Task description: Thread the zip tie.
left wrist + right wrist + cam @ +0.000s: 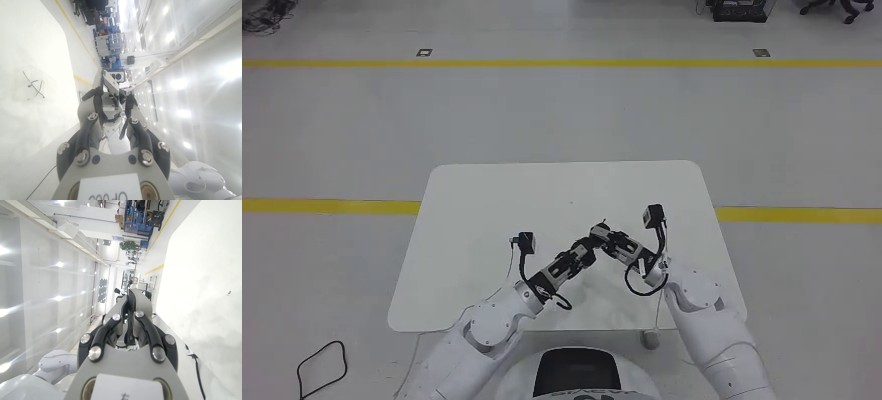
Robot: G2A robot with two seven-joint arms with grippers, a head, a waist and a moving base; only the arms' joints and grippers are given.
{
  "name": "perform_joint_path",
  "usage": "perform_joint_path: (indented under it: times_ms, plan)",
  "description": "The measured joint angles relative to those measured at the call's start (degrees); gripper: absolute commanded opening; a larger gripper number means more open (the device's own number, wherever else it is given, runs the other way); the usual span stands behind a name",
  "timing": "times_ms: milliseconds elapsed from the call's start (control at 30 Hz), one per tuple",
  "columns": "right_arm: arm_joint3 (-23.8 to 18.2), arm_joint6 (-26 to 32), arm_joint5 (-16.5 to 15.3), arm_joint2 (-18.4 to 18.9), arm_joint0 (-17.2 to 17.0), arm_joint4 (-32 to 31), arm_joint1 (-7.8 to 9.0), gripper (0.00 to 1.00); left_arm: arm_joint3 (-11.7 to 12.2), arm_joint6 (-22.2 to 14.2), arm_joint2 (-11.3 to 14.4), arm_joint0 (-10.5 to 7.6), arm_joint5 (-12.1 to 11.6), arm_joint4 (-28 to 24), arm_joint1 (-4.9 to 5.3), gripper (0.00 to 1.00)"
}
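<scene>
Pressed shut, right gripper (129, 295) seemingly pinches thin black plastic zip tie (129, 283), its length pointing toward left gripper (113, 97) just opposite, fingers apart, apparently empty.

From a camera on the robot above its arms, the top view looks steeply down onto the white table (562, 195), with yellow-lined floor (562, 110) beyond. Each wrist camera sits close behind its own gripper, rolled sideways and sighting level along it, so that the left gripper (113, 98) and the right gripper (130, 294) are each framed between tabletop on one flank and lit ceiling (189, 94) on the other. All three views share the tabletop.
</scene>
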Motion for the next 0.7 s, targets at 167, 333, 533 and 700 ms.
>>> perform_joint_path:
  times_ms: [167, 333, 533, 700]
  plan:
    - [0.05, -0.35, -0.14, -0.44, 0.14, -0.06, 0.26, 0.00, 0.29, -0.42, 0.41, -0.25, 0.38, -0.03, 0.00, 0.16]
    - [0.02, -0.66, -0.86, -0.76, 0.15, 0.41, 0.52, 0.00, 0.68, -0.51, 0.62, -0.53, 0.64, -0.27, 0.00, 0.19]
    - [-0.28, -0.56, -1.41, -1.00, 0.01, 0.68, 0.89, 0.00, 0.81, -0.26, 0.45, -0.58, 0.81, -0.70, 0.08, 0.13]
    - [-0.39, -0.58, -1.35, -1.28, 0.03, 0.65, 1.20, 0.00, 0.74, -0.18, 0.43, -0.55, 0.96, -0.87, 0.14, 0.11]
